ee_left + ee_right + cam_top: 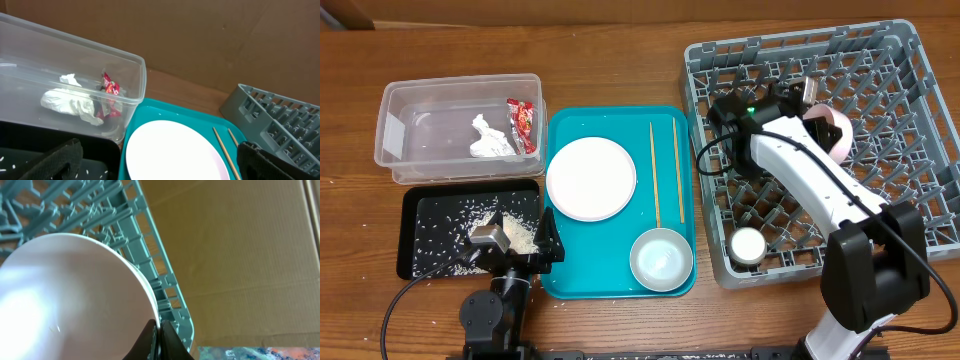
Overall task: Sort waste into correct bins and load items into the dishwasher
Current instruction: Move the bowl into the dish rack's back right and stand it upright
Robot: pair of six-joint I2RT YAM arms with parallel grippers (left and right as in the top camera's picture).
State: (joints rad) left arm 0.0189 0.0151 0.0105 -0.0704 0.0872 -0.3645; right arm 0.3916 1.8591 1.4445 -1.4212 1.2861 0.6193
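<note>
The left fingers [59, 161] are wide apart and hold nothing. They sit well above the corner of the black tray [430, 205] that has spilled rice [460, 215] on it. Far ahead of them is the clear bin [135, 90] with a white tissue [70, 102] and a red wrapper [110, 95] inside. Ahead and to their right is the teal tray [620, 122] on the worktop [620, 60]. It carries a white plate [591, 178], two chopsticks [655, 170] and a small bowl [660, 258]. Far to the right, the right fingers [156, 339] are pressed together on the rim of a pale plate [70, 295] over the grey rack [910, 80]. This plate stands on its edge, almost straight up. Seen from above, its long edge runs on a slant, from right by the fingers out toward the front right of the rack. Its wide faces look out to the sides. I cannot tell if its bottom edge touches the rack. I think the job now is to set this plate down. To do it well, keep it standing, line its thin edge up with a gap between the pegs, go down slowly, and let go only when the rack holds it.
</note>
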